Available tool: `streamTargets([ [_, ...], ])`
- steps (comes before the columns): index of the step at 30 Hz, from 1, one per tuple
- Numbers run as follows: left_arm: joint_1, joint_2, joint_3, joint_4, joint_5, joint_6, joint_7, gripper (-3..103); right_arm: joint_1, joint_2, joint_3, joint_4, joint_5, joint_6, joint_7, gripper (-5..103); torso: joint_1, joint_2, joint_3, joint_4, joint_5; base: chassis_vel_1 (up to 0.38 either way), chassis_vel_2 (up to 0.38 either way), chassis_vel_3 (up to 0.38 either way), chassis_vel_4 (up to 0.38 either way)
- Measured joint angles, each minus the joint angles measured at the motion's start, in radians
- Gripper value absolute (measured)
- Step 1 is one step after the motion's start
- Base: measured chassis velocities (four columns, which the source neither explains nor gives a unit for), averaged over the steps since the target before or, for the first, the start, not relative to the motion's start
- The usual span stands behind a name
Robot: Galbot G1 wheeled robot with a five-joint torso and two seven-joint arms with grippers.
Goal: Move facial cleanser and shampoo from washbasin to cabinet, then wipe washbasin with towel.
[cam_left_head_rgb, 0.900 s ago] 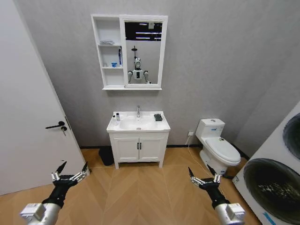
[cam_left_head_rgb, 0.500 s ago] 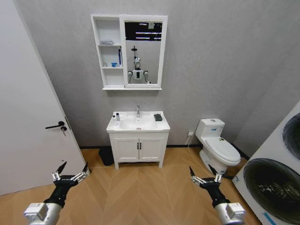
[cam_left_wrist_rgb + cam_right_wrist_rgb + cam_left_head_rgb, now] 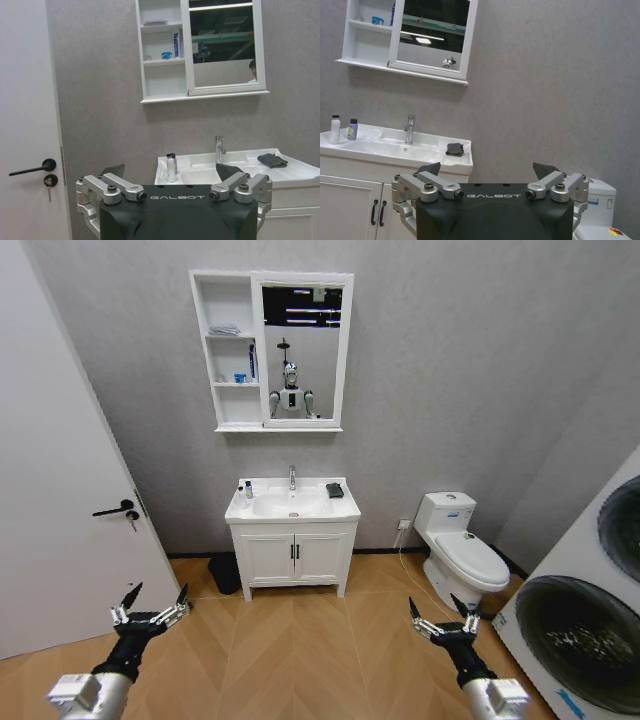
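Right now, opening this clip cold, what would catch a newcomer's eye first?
First, the white washbasin against the grey wall, with two small bottles at its left rear corner and the dark towel at its right rear. Above it hangs the cabinet, whose mirror reflects the robot. Low in the head view, the left end effector and right end effector are held open over the wooden floor, far from the basin.

Even, bright, diffuse overhead light; soft shadows under cabinet [image 3: 270, 350] and washbasin [image 3: 292, 504]. Ceiling strip lights reflect in the mirror [image 3: 300, 350]. Head view bows at edges; wrist views sharp, slightly dimmer.
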State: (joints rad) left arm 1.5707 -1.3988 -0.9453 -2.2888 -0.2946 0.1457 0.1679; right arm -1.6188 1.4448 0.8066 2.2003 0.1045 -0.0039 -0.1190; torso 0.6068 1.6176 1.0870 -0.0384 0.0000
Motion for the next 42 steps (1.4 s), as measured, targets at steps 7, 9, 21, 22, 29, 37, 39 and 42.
streamTargets([
  [7, 0.012, -0.005, 0.000, -0.010, 0.005, 0.001, 0.002, 100, -0.020, 0.004, 0.007, -0.003, 0.000, 0.019, -0.008, 100, 0.000, 0.000, 0.000, 0.0000, 0.0000, 0.000, 0.000, 0.000, 0.000],
  [9, 0.014, -0.006, 0.001, -0.014, 0.007, 0.001, 0.003, 100, -0.025, 0.005, 0.007, -0.004, -0.001, 0.025, -0.009, 100, 0.000, 0.000, 0.000, 0.0000, 0.0000, -0.026, 0.016, 0.016, -0.020],
  [21, 0.014, -0.012, 0.012, -0.028, 0.018, 0.004, 0.004, 100, -0.034, 0.001, 0.008, -0.012, -0.011, 0.039, -0.009, 100, 0.000, 0.000, 0.000, 0.0002, 0.0000, -0.147, 0.155, 0.151, -0.152],
  [22, 0.014, -0.013, 0.014, -0.029, 0.019, 0.006, 0.004, 100, -0.034, 0.001, 0.007, -0.014, -0.011, 0.040, -0.009, 100, 0.000, 0.000, 0.000, 0.0001, -0.0003, -0.240, 0.237, 0.260, -0.230],
  [29, 0.010, -0.015, 0.017, -0.031, 0.023, 0.012, 0.001, 100, -0.029, -0.003, 0.006, -0.025, -0.011, 0.046, -0.009, 100, 0.000, 0.000, 0.000, 0.0002, 0.0004, -0.266, 0.259, 0.277, -0.281],
  [37, 0.010, -0.020, 0.020, -0.037, 0.024, 0.018, 0.000, 100, -0.023, -0.004, 0.000, -0.019, -0.009, 0.046, -0.013, 100, 0.000, 0.000, 0.000, -0.0004, -0.0009, -0.350, 0.332, 0.362, -0.349],
  [39, 0.011, -0.022, 0.020, -0.037, 0.024, 0.018, 0.001, 100, -0.023, -0.004, -0.001, -0.018, -0.010, 0.045, -0.014, 100, 0.000, 0.000, 0.000, 0.0000, 0.0005, -0.390, 0.372, 0.368, -0.397],
  [42, 0.011, -0.027, 0.021, -0.036, 0.026, 0.018, 0.001, 100, -0.023, -0.005, -0.004, -0.017, -0.014, 0.042, -0.015, 100, 0.000, 0.000, 0.000, 0.0000, -0.0004, -0.345, 0.371, 0.365, -0.348],
])
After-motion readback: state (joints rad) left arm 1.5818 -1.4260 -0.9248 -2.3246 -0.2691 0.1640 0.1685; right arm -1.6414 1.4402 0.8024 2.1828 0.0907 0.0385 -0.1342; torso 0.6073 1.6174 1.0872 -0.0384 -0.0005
